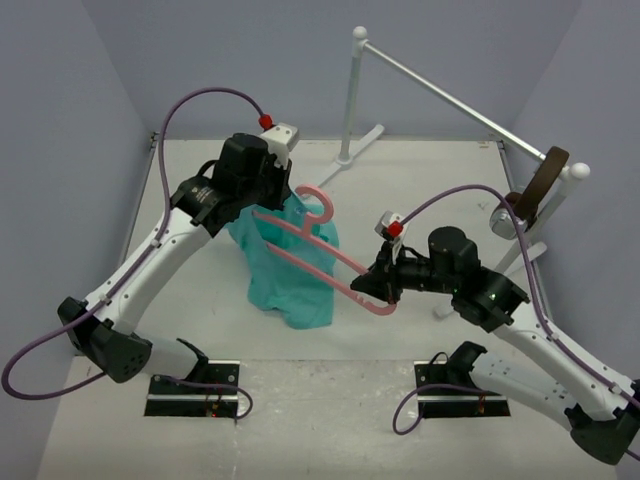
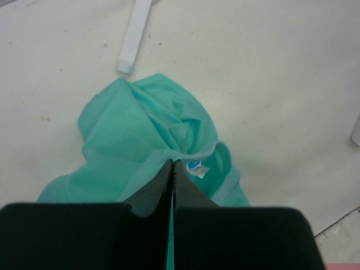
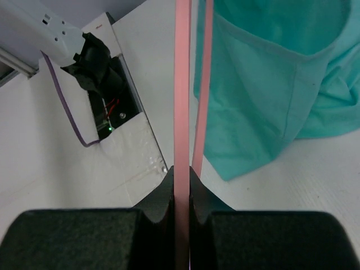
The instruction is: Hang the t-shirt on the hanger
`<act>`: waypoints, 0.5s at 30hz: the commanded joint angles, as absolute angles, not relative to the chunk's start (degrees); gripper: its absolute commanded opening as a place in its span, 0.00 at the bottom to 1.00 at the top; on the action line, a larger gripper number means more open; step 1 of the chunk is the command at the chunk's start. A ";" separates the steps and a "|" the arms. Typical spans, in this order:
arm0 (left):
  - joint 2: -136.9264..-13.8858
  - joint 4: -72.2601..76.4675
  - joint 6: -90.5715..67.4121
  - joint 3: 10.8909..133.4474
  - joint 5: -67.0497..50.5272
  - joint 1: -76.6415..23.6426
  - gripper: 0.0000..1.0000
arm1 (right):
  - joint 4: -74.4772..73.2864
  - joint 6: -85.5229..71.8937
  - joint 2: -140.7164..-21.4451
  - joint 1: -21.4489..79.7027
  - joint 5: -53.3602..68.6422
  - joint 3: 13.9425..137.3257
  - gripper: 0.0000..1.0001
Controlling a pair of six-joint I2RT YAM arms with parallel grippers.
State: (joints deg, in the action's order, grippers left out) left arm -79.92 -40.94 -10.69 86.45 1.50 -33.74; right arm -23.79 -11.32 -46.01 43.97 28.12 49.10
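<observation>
The teal-green t-shirt point(image 1: 285, 270) hangs from my left gripper point(image 1: 262, 205), which is shut on its collar and holds it lifted; its lower part rests on the table. In the left wrist view the cloth point(image 2: 140, 129) bunches past my closed left gripper point(image 2: 172, 164), with a white-blue label beside it. My right gripper point(image 1: 372, 288) is shut on the end of the pink hanger point(image 1: 310, 240), which reaches left into the shirt's neck opening with its hook near my left gripper. In the right wrist view the hanger bar point(image 3: 182, 84) runs up from my right gripper point(image 3: 181, 171), beside the shirt point(image 3: 270, 84).
A silver rail point(image 1: 450, 100) on a white stand point(image 1: 350, 100) crosses the back right. A brown and silver strap-like object point(image 1: 530, 200) hangs at its right end. A white stand foot point(image 2: 134, 39) lies beyond the shirt. The left arm's base plate point(image 3: 109, 107) shows at the table's near edge.
</observation>
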 commanded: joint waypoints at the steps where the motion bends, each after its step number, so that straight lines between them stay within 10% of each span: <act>1: -75.65 -44.87 -8.35 92.37 -2.01 -33.31 0.00 | -12.00 -15.09 -53.13 44.47 18.49 52.46 0.00; 15: -71.82 -47.21 -10.69 98.32 -1.26 -33.40 0.00 | 4.98 -26.50 -58.69 48.10 2.51 46.66 0.00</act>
State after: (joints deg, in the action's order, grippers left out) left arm -71.49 -45.64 -10.92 94.80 0.06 -33.76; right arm -6.15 -23.61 -62.46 46.04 9.19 46.28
